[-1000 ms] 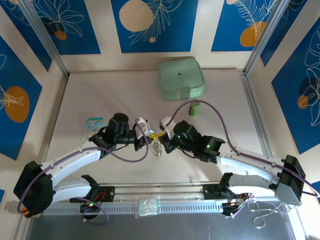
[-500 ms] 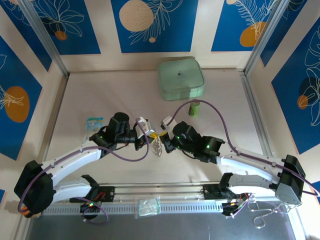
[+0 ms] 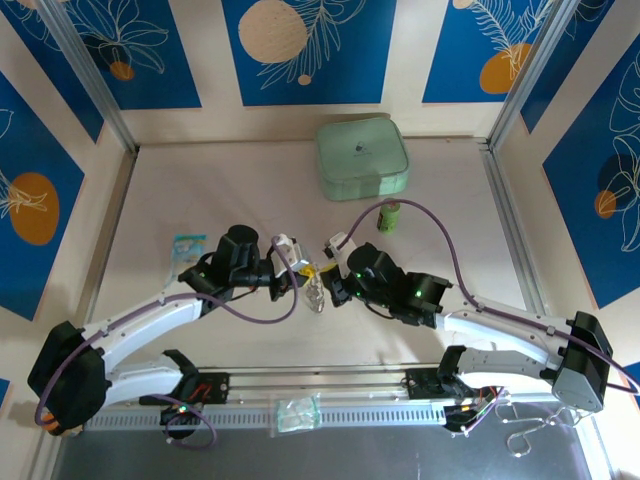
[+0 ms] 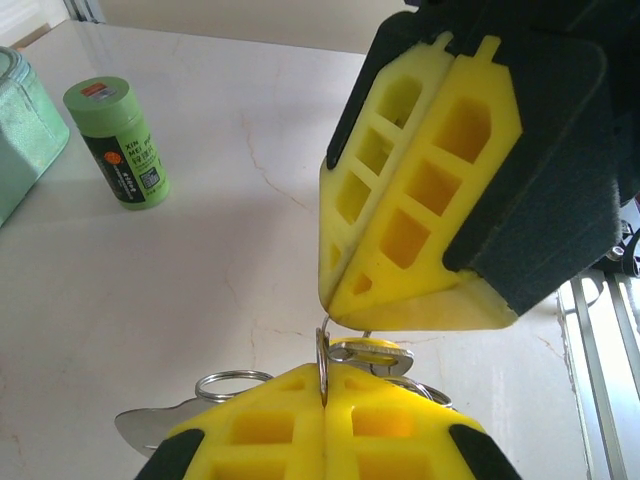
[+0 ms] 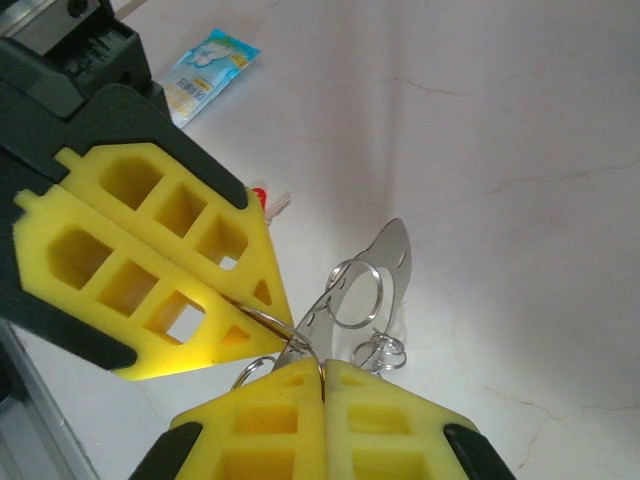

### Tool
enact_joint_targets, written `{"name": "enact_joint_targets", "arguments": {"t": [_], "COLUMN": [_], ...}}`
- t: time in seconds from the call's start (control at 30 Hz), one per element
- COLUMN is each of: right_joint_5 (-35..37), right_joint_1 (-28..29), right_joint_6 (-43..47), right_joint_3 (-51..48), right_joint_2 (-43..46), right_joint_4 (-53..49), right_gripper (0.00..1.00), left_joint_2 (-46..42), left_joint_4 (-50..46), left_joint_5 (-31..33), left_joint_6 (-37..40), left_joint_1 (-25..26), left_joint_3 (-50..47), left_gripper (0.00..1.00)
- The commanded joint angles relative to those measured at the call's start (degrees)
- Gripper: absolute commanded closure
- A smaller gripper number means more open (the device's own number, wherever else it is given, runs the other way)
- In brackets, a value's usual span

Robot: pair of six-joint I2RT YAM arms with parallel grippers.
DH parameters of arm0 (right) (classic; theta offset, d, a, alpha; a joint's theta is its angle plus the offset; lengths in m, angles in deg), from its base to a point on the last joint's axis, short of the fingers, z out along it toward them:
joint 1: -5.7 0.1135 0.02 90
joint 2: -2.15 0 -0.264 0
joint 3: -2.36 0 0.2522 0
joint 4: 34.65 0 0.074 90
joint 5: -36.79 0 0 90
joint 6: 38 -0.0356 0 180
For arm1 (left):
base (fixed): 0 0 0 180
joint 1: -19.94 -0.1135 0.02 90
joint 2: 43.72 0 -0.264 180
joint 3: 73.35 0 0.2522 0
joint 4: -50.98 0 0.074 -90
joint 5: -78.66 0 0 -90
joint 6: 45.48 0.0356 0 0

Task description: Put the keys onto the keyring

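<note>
Green cylinder (image 3: pixel 389 216), pale case (image 3: pixel 363 158), seemingly a sachet (image 3: pixel 187 247) stand clear of keyring (image 3: pixel 316 292).

Red key (image 5: pixel 260 196) half behind left claw (image 5: pixel 274 309)

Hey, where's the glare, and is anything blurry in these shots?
Right wrist view: the table washes out white beside the shiny metal tag; the packet is soft. Left wrist view: even light, green tube sharp. Top view: evenly lit.
</note>
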Motion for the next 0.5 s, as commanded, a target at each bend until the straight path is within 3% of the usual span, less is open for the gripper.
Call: {"name": "enact_joint_targets", "arguments": {"t": [0.0, 0.13, 0.37, 0.47], "right_joint_5": [-4.0, -8.5, -13.4, -15.9], "right_joint_1": [-1.2, -3.2, -7.2, -8.8], "right_joint_6": [0.0, 0.6, 3.8, 8.3], "right_joint_3": [-1.2, -1.8, -3.7, -5.1], "right_joint_2": [0.8, 0.4, 5.1, 9.6], "right_joint_4": [2.8, 3.0, 0.3, 0.1], "right_gripper": [1.00, 0.99, 0.63, 0.54], "left_joint_2": [-1.9, -2.4, -4.1, -4.3], "left_joint_4": [2.2, 3.0, 5.8, 8.1], "left_joint_5": [-3.7, -5.0, -5.5, -6.3], "left_joint_6": [0.6, 2.1, 3.8, 4.1], "left_joint_1": [1.0, 0.9, 1.0, 1.0], "left_joint_3": [-0.7, -1.6, -3.7, -4.9], "left_gripper": [1.00, 1.00, 1.00, 1.00]}}
